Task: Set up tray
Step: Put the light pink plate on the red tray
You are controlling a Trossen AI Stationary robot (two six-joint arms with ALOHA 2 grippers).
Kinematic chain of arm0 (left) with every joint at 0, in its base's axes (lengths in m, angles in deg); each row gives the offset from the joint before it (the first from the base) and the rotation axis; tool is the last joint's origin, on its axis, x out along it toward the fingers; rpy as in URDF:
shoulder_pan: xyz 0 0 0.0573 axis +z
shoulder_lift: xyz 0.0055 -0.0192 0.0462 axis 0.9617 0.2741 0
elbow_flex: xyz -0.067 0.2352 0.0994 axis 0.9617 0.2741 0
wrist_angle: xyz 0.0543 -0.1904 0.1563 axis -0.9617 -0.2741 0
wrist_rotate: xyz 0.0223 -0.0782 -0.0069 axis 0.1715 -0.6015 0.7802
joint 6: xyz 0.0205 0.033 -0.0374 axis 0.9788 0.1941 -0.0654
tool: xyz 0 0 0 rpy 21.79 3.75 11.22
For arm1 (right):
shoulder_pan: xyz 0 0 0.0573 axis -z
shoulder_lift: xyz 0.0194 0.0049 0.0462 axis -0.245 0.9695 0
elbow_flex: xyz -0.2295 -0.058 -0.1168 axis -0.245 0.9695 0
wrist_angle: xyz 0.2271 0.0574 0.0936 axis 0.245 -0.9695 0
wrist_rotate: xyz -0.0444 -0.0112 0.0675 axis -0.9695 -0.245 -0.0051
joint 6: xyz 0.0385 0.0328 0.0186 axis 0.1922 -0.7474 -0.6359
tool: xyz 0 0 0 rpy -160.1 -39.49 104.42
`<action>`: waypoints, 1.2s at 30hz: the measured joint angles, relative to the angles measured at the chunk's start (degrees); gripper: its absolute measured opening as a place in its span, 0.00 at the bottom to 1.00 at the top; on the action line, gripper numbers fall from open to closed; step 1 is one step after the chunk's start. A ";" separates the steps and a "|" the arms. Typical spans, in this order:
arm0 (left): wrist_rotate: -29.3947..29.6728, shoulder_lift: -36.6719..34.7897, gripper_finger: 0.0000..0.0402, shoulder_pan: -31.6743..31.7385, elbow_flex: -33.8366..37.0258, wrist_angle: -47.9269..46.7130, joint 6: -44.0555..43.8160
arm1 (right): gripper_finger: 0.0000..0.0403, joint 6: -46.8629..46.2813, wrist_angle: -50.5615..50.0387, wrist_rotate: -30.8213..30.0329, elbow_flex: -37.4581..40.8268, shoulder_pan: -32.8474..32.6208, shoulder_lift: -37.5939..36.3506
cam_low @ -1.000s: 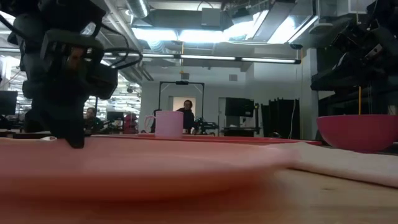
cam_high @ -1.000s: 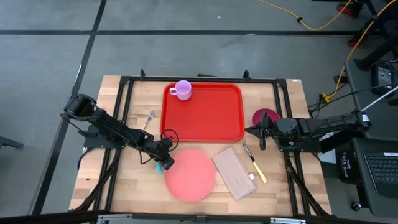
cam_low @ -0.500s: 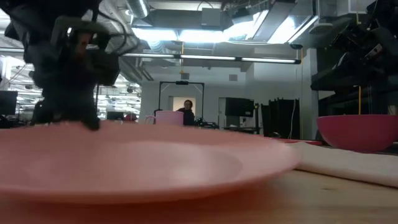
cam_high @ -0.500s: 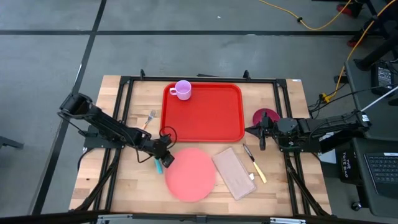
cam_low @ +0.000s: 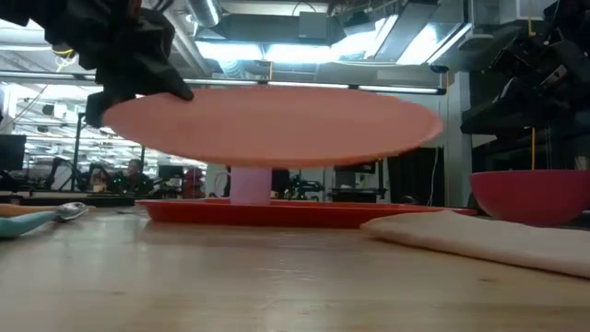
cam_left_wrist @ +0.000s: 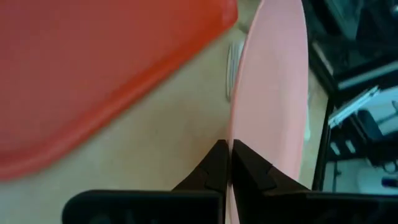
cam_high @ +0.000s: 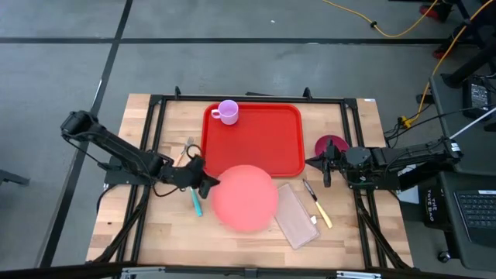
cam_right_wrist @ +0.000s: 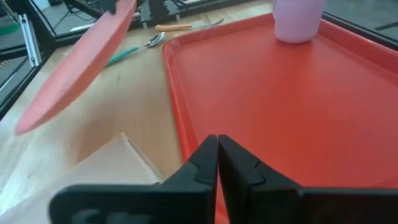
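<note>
On the table, the tray (cam_high: 260, 143) is flat, red, round-cornered, raised-rimmed.

Tray (cam_high: 253, 139): smooth red plastic, slight sheen seen in right wrist view. Plate (cam_high: 245, 197): pink plastic, matt, smooth. Table (cam_high: 170, 232): pale wood planks, grain visible, satin finish. Frame (cam_high: 153, 124) around table: black metal, matt. Napkin (cam_high: 294, 218): beige cloth, soft, matt. Mug (cam_high: 227, 111): lilac plastic, smooth. Bowl (cam_low: 530, 195): magenta plastic, faintly glossy. Spoon (cam_low: 41, 217): shiny metal bowl, teal plastic handle.
</note>
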 joint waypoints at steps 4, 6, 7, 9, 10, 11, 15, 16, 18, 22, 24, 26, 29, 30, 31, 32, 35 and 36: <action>3.09 -2.66 0.00 0.00 0.00 -2.44 0.47 | 0.02 0.00 0.00 0.01 0.00 0.02 0.01; 4.84 -3.65 0.00 0.00 0.00 -3.40 0.79 | 0.02 -0.02 0.02 0.01 0.00 0.00 0.00; 5.76 -4.21 0.00 0.00 0.00 -4.25 0.76 | 0.02 -0.18 0.02 0.01 0.00 -0.01 0.01; 6.86 -5.06 0.00 0.21 0.00 -5.68 0.82 | 0.03 -1.27 0.02 0.01 0.00 -0.01 0.01; 6.96 -5.35 0.00 0.37 0.00 -6.31 0.86 | 0.04 -1.43 0.02 0.00 0.00 -0.01 0.00; 6.94 -5.67 0.00 0.61 0.00 -7.07 0.83 | 0.05 -1.50 0.02 0.01 0.00 0.02 0.01; 7.26 -6.23 0.00 1.80 -0.04 -9.38 0.61 | 0.04 -1.39 0.02 0.00 0.00 0.01 0.00; 7.91 -6.23 0.00 2.39 -0.04 -9.68 0.65 | 0.03 -1.39 0.03 -0.01 0.00 0.01 -0.01; 9.18 -6.22 0.00 3.90 -0.04 -10.21 0.70 | 0.02 -1.37 0.02 -0.01 0.00 0.01 0.01; 8.77 -6.20 0.00 7.67 -0.07 -12.04 0.70 | 0.02 -1.33 0.02 0.00 0.00 0.01 0.00; 8.63 -6.20 0.00 9.84 -0.07 -12.72 1.59 | 0.03 -1.33 0.02 -0.02 0.00 0.01 0.00; 8.35 -6.20 0.00 12.36 -0.06 -12.80 2.59 | 0.04 -1.33 0.02 -0.02 0.00 0.01 0.00; 5.81 -6.20 0.00 16.61 -0.07 -12.71 2.73 | 0.05 -1.31 0.02 -0.02 0.00 -0.01 0.01; 4.54 -6.20 0.00 18.03 -0.07 -12.73 2.99 | 0.04 -1.31 0.02 -0.02 0.00 0.00 0.01; 3.30 -6.20 0.00 19.41 -0.07 -12.71 3.32 | 0.04 -1.31 0.02 -0.02 0.00 0.01 0.00; 2.37 -6.20 0.00 20.69 -0.07 -12.73 3.58 | 0.03 -1.31 0.02 -0.02 0.00 0.02 -0.01; 1.77 -6.20 0.00 24.06 -0.08 -12.73 4.08 | 0.02 -1.35 0.02 -0.03 0.00 -0.01 0.01; 1.35 -6.20 0.00 25.26 -0.09 -12.78 4.46 | 0.01 -1.35 0.02 -0.02 0.00 0.01 0.01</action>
